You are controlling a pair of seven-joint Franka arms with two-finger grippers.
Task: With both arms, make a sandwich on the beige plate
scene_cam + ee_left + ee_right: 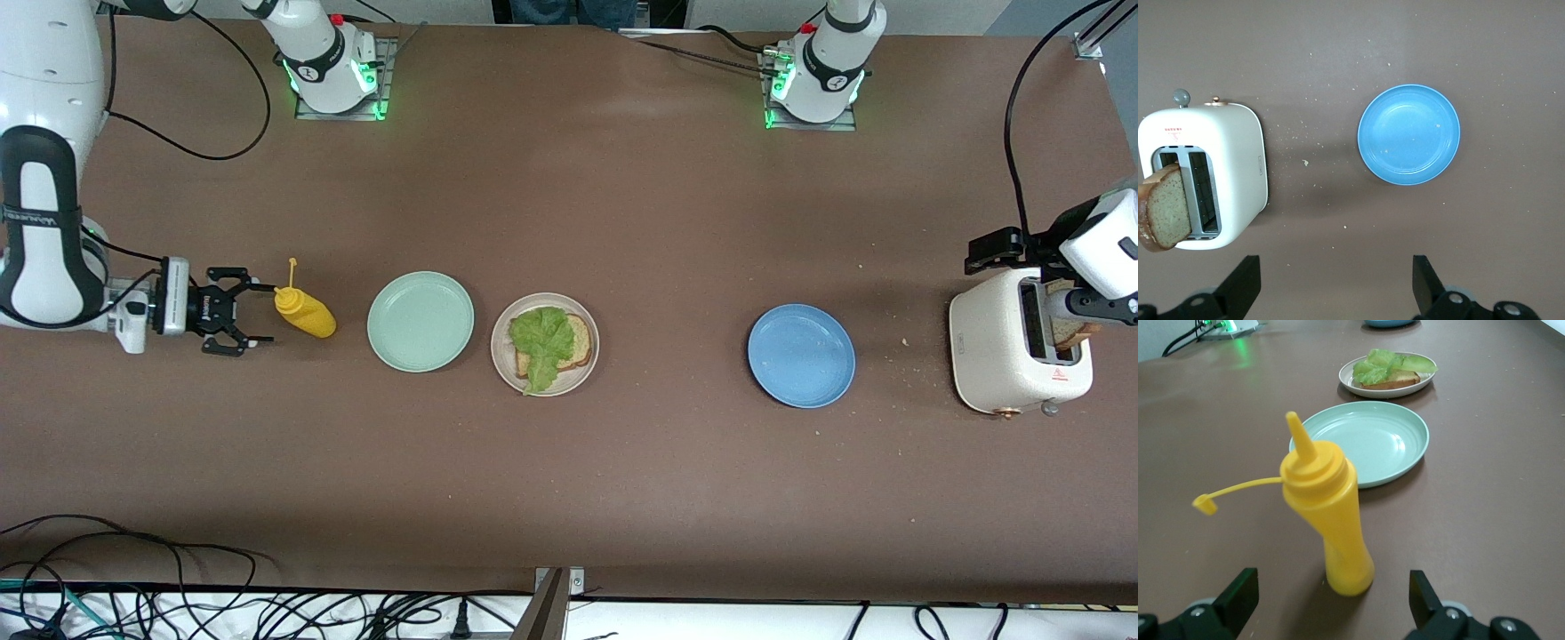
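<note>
Sandwich sat half-built on the beige plate, so I'd guess the wide-open left gripper over the toaster needed a square grab on that bread slice, right gripper apart too.

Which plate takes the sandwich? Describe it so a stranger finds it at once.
Three plates sit in a row across the table. Take the middle one, the beige plate, between the mint plate and blue plate. Only it holds bread and lettuce.
</note>
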